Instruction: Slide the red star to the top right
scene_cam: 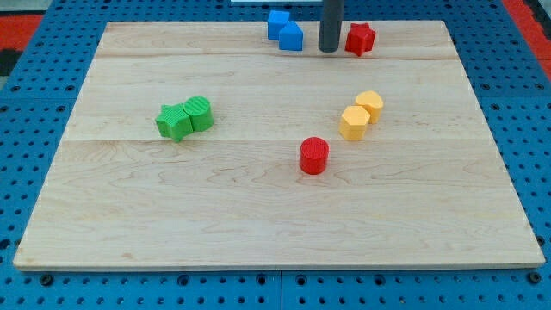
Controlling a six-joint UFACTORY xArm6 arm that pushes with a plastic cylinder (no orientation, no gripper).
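Note:
The red star (360, 39) lies near the view's top edge of the wooden board (258, 215), right of centre. My tip (328, 50) stands just to the star's left, close beside it; I cannot tell if they touch. The rod rises out of the view's top.
Two blue blocks (285, 30) sit touching just left of the rod. A red cylinder (314, 155) stands near the middle. Two yellow blocks (361, 114) touch to its upper right. A green star (175, 121) and green cylinder (199, 112) touch at the left.

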